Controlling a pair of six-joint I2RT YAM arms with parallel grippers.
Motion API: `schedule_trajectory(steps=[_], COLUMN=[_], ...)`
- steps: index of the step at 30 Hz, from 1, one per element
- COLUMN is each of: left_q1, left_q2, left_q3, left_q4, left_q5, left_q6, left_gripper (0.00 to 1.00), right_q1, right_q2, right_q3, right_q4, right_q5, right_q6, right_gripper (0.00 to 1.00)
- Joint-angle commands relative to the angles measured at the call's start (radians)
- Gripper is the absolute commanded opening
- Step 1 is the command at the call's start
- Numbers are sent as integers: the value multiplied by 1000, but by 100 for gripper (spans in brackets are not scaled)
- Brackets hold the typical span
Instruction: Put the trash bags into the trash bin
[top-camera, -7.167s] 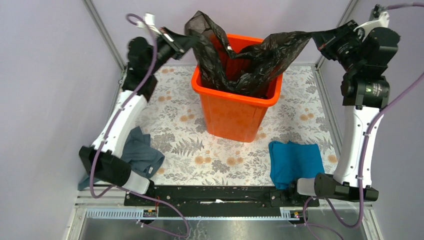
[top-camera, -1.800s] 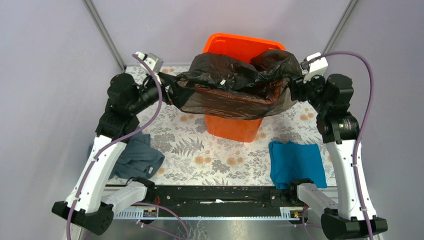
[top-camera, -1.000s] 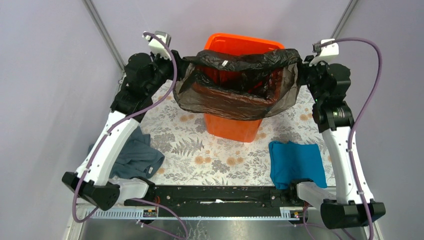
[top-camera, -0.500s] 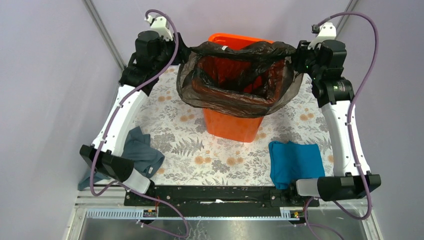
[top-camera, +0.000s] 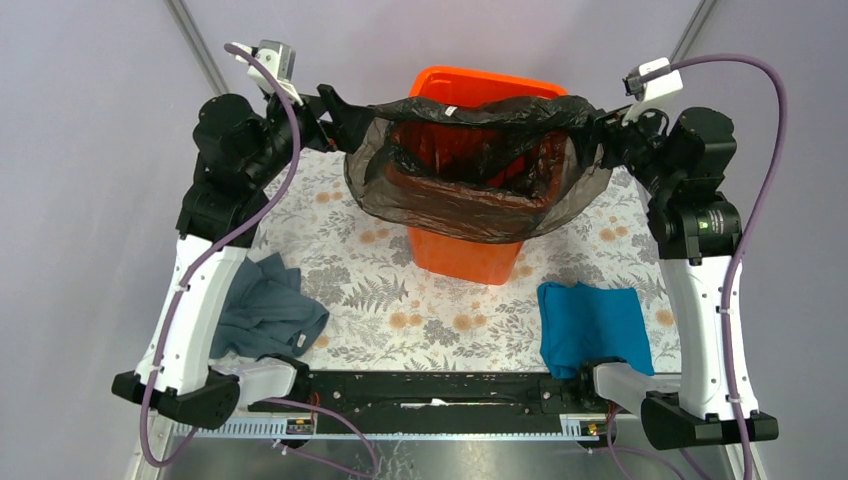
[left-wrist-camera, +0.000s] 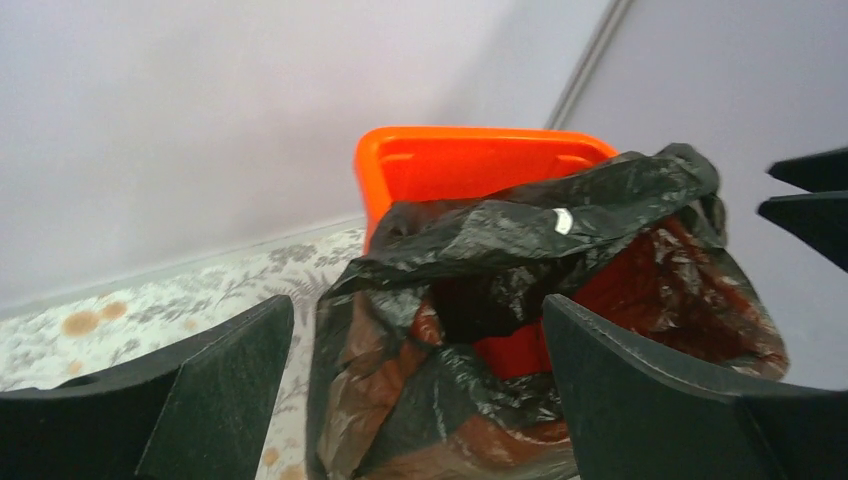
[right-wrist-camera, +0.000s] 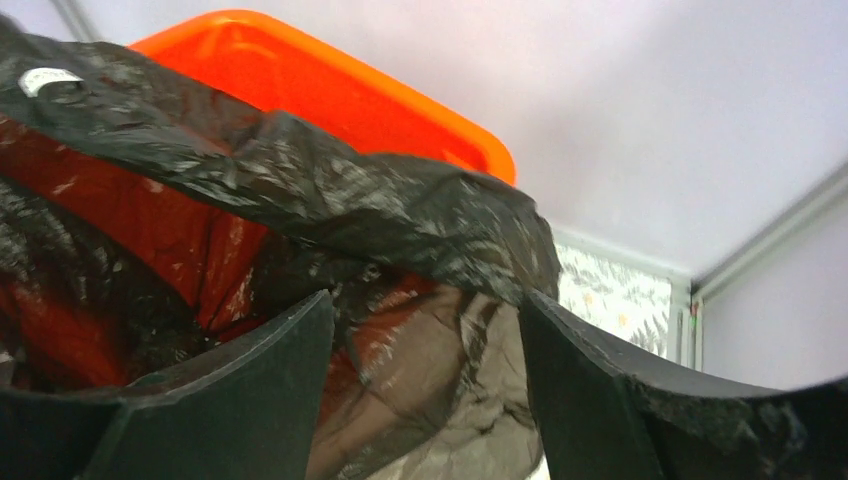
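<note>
Main risk: the trash bag (top-camera: 465, 195) is only partly seated. Its mouth drapes outside the near rim and both side rims of the trash bin (top-camera: 465, 255). The far rim shows bare orange, so the film's back edge lies across the opening, not over the lip. We judge that a pull toward us, or slack at the back, would drop that edge inside and collapse the liner. The near skirt is stretched to see-through brown. More tension there could tear the thin film, or drag or tip the bin on the counter (top-camera: 370, 275).

The left end effector (left-wrist-camera: 415, 305) and right end effector (right-wrist-camera: 425, 300) both have jaws spread wide in their wrist views. The bag sits ahead between the fingers with nothing pinched. From above, each sits at a top corner of the bag mouth. We can't tell whether film is hooked over a finger. If it isn't, nothing is holding the mouth open.

The bag is glossy, crinkly black with a small white tag (left-wrist-camera: 562, 220) on the top fold. Its body hangs down inside the bin, which stands upright at the far middle of the counter.
</note>
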Motion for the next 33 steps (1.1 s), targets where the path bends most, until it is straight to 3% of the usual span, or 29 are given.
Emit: schedule_trajectory(steps=[1,5,9,11,13,17,21,25,29,33], left_q1=[-34,-210,-397,-421,-430,-430,-423,-354,-326,-326], left_q2=[51,87,121,137,154,155,205,279,299,323], left_q3=[15,44,35,18,16,4,82,197,205,208], left_q4=[91,114,152,197,228,312,253,138,80,48], left_q5=[147,247,86,15,-55,-166,-230,-153,-3,-16], left_q6=[20,230,481,544,586,597,628,649,736,808], left_gripper=[98,98,99,99,99,99,99,99,99,99], right_q1=[42,153,191,201,202,202,202,200,200,200], right_q2=[35,93,171,227,275,339,393,489,563,547], right_q3=[6,24,76,129,176,256,339,485,632,617], right_q4=[99,125,188,192,200,178,120,-13,-141,-142], right_q5=[-167,-112,-40,26,138,234,271,247,189,152], right_q6=[-123,-246,-229,-192,-140,-60,2,68,112,125], right_gripper=[76,83,84,74,65,56,33,15,13,16])
